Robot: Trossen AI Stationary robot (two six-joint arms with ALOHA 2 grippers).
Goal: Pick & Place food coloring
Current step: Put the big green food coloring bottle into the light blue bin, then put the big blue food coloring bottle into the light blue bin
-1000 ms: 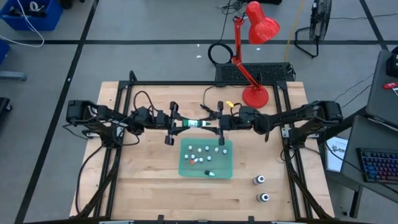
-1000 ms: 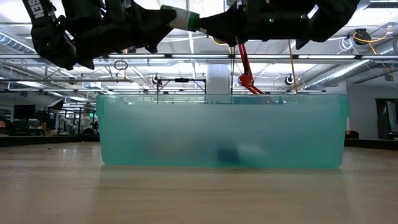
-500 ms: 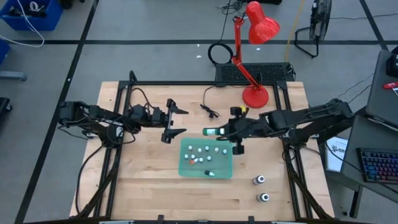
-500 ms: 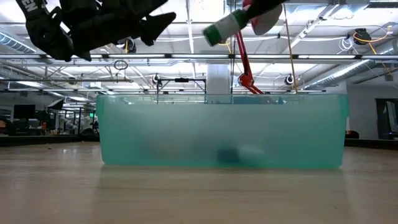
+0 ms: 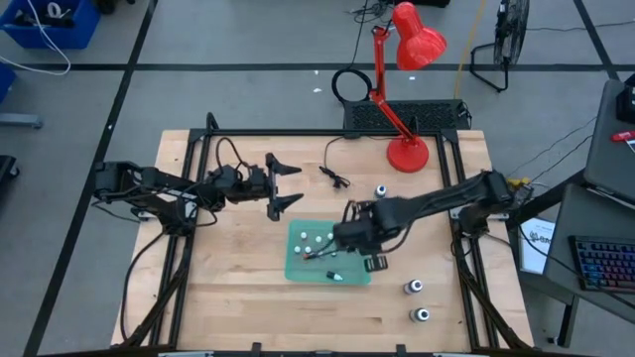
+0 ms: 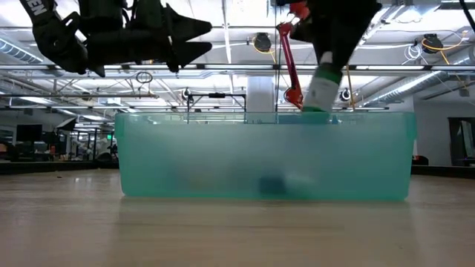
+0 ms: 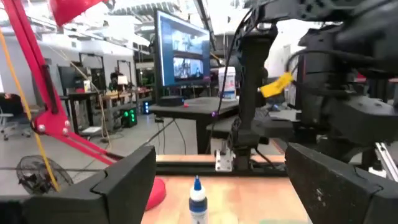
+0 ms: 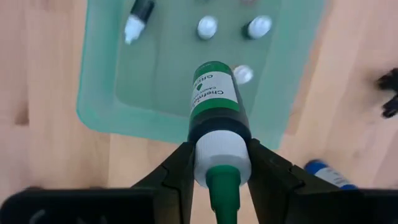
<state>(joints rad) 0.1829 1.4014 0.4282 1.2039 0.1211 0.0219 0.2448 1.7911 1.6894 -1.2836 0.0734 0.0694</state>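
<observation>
A: Where does the bottle sit against your right gripper (image 8: 221, 168)?

B: In the right wrist view your two dark fingers (image 8: 176, 171) clamp the white collar of the green food coloring bottle (image 8: 214, 102), one on each side. The labelled green body reaches out past the fingertips, over the translucent green tray (image 8: 99, 112).

A: And in the frame from above?

B: There your right gripper (image 5: 355, 236) lies at the centre of the frame, over the tray's (image 5: 294, 266) right half, and the arm hides the held bottle. You do see small white-capped bottles (image 5: 316, 240) in the tray's left part and one dark bottle (image 5: 334, 276) lying near its lower edge.

A: What does the low view give you?

B: The bottle (image 6: 322, 90) hangs base down, its lower end just at the tray's (image 6: 185, 159) upper rim, right of centre. The frosted wall blurs what is inside.

A: Your left gripper?

B: The left gripper (image 5: 285, 182) is left of centre in the high view, over bare wood above and left of the tray, its fingers spread wide and holding nothing. Its wrist view shows a blue-tipped bottle (image 7: 198, 200) standing on the table between the fingers, farther off; the high view shows that bottle (image 5: 380, 190) right of centre. Two more white-topped bottles (image 5: 413, 288) stand at lower right, well apart from the tray.
</observation>
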